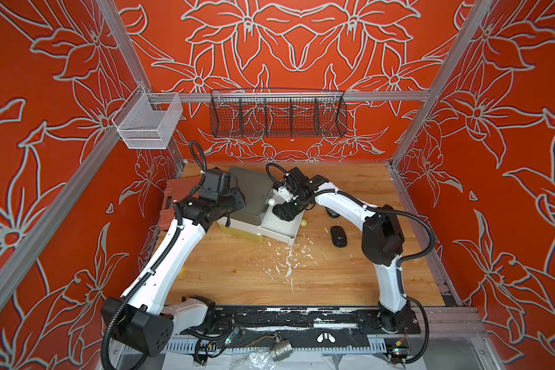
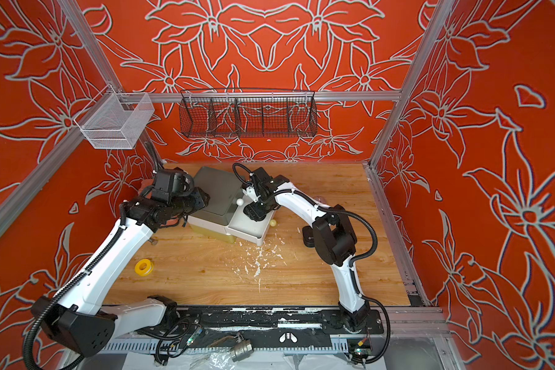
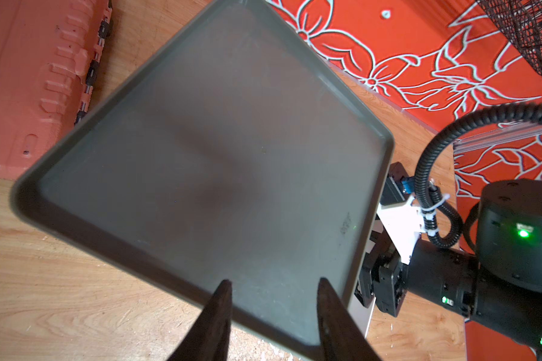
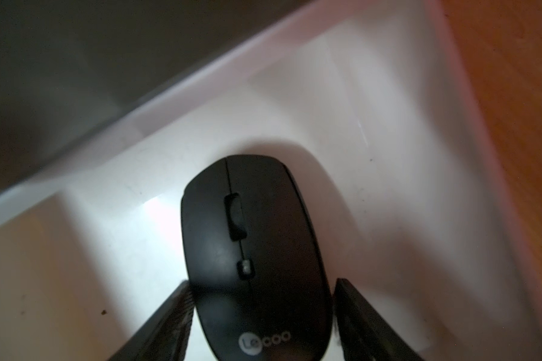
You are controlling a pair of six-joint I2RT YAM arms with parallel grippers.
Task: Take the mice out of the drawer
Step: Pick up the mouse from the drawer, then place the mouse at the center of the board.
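Observation:
A matte black mouse [image 4: 248, 250] with a pale logo lies flat on the floor of the open white drawer [image 4: 388, 187]. My right gripper [image 4: 262, 283] reaches down into that drawer [image 1: 289, 238], and its fingers [image 4: 182, 300] lie against both flanks of the mouse. Two more black mice rest on the wooden table right of the drawer: one [image 1: 338, 236] in full view, another [image 1: 332, 213] half hidden behind my right arm. My left gripper [image 3: 274, 286] hovers open over the grey top [image 3: 201, 156] of the drawer unit, with nothing between its fingers.
A terracotta tool case [image 1: 169, 205] lies left of the drawer unit. A yellow tape roll [image 2: 144, 266] sits near my left arm. White crumbs [image 1: 289, 259] litter the wood in front of the drawer. A black wire basket [image 1: 277, 115] and a white mesh basket [image 1: 148, 123] hang on the frame.

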